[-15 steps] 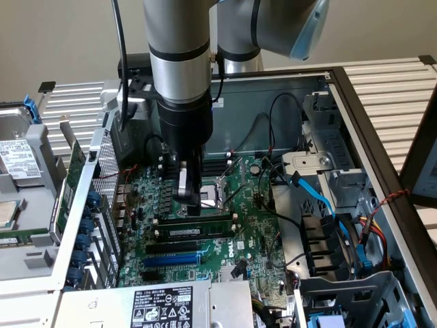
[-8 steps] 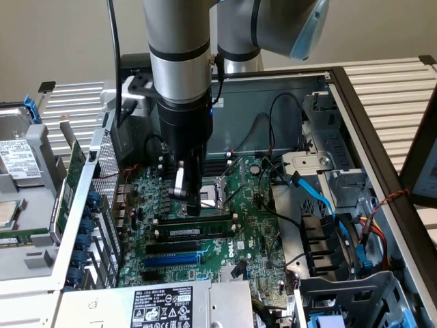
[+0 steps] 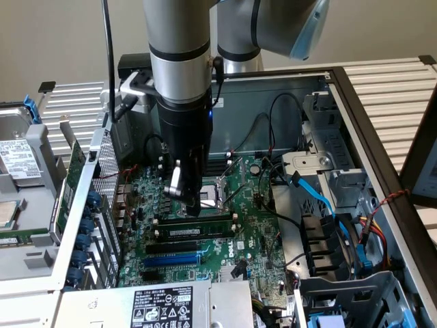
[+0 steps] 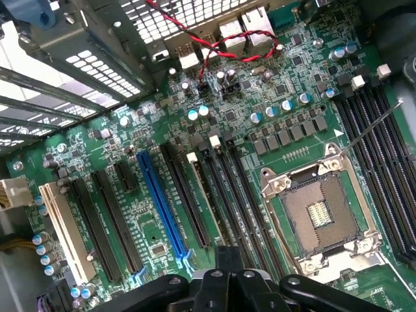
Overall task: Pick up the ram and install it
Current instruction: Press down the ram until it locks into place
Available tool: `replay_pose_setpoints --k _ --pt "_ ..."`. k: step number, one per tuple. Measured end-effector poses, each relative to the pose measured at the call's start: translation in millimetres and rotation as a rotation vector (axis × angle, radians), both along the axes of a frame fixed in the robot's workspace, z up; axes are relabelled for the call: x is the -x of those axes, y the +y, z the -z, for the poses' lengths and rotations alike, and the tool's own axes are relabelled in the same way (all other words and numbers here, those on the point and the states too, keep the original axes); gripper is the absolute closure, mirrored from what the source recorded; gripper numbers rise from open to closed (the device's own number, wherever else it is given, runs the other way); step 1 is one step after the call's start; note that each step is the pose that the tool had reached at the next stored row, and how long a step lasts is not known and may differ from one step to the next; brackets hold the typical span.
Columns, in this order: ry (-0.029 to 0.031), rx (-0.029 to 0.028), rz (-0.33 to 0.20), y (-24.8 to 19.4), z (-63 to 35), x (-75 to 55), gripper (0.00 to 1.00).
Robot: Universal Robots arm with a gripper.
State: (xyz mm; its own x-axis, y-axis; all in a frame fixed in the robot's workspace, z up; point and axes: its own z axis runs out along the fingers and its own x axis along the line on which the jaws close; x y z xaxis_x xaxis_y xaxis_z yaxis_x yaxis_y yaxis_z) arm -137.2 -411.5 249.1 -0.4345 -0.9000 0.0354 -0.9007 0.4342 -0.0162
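Cables and drive cage beside motherboard

Silver arm (black wrist, cables)

Exterior view high over the open case; wrist view near the motherboard.

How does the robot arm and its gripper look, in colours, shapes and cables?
The arm is a thick silver-grey cylinder with a black ring band and a light blue joint cap. Below it sits a black boxy gripper with narrow dark fingers and one silver part. A black cable hangs beside the arm.
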Motion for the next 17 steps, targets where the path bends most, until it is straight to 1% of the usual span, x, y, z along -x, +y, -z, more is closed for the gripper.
replay_pose_setpoints --k 17 --pt "0.0 0.0 0.243 0.0 0.0 0.0 0.89"
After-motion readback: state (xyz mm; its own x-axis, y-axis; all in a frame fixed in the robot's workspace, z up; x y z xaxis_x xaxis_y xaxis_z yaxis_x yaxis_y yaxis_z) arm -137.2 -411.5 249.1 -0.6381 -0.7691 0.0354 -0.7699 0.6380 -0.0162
